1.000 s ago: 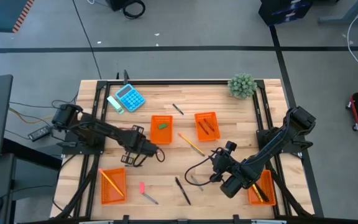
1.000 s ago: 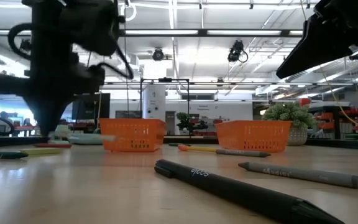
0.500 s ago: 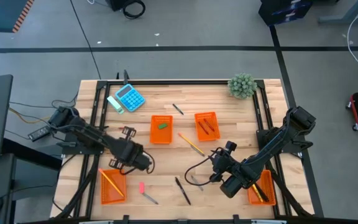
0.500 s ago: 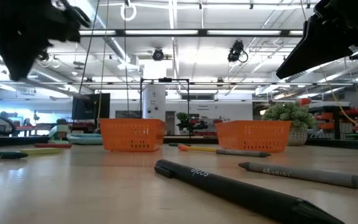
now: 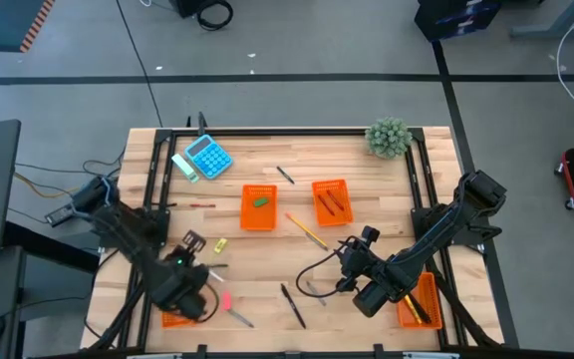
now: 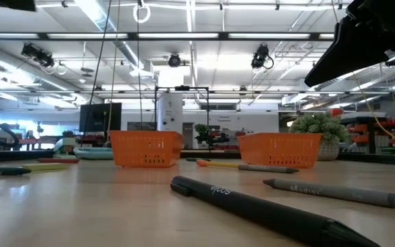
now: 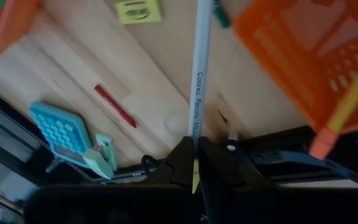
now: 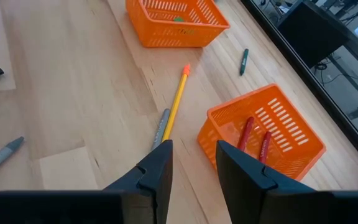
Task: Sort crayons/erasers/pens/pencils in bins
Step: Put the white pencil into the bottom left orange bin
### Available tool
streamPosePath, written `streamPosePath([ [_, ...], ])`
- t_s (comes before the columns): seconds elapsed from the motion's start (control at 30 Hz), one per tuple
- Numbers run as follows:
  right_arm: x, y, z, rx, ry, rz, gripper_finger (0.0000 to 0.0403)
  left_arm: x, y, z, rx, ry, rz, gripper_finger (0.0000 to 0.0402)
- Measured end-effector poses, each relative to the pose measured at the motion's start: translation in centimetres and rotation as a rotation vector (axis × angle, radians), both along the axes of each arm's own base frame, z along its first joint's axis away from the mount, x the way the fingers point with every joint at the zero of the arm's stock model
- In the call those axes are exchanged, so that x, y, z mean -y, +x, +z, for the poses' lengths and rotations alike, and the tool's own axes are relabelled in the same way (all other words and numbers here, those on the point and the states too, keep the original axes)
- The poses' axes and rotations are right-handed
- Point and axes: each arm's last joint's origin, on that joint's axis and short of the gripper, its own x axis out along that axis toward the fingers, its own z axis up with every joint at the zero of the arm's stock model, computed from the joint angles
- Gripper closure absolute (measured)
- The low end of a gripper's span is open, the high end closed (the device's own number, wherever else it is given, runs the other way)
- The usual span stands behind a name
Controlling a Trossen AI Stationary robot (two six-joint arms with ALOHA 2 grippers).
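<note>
My left gripper [image 5: 192, 271] hovers by the near-left orange bin [image 5: 172, 304] and is shut on a pale grey coloured pencil [image 7: 199, 74]. That bin [image 7: 309, 56] holds a yellow pencil [image 7: 348, 102]. My right gripper [image 5: 357, 261] waits open and empty near the table's right; its fingers frame a yellow pencil [image 8: 174, 109] lying on the table. A far bin [image 5: 258, 206] holds a green eraser. The bin beside it [image 5: 332, 201] holds red crayons [image 8: 253, 140]. A yellow eraser [image 5: 221, 243], a pink eraser [image 5: 226, 299] and black pens [image 5: 292, 304] lie loose. My left gripper pinches the coloured pencil near one end [image 7: 194, 144] between its two fingers, coming from above. The pencil sticks out ahead along the fingers, lifted clear of the table, with its short end showing between them.
A blue calculator [image 5: 207, 157] and a red crayon [image 5: 202, 204] lie at the far left. A small plant [image 5: 388, 137] stands at the far right. A fourth bin [image 5: 422, 299] sits under the right arm. A black pen [image 6: 252, 206] and a grey crayon [image 6: 328, 192] lie near the front.
My left gripper has gone from the table's middle toward the near left edge, over to the near-left bin, and has left the low view. The yellow eraser it covered now shows. My right arm has kept still.
</note>
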Motion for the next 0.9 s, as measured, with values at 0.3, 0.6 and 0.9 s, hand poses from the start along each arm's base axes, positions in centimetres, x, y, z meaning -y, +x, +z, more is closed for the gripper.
streamPosePath([
  [0.3,0.0,0.0,0.0,0.001,-0.002,0.0,0.0274,1.7,-2.7,0.7,0.098,-0.003,-0.043,0.0392],
  [0.6,0.0,0.0,0.0,0.001,-0.002,0.0,0.0274,1.5,-3.2,1.5,0.169,-0.021,-0.022,0.0387],
  [0.9,0.0,0.0,0.0,0.002,-0.002,0.0,0.0274,0.3,-1.2,1.4,0.21,-0.047,0.104,0.0391],
])
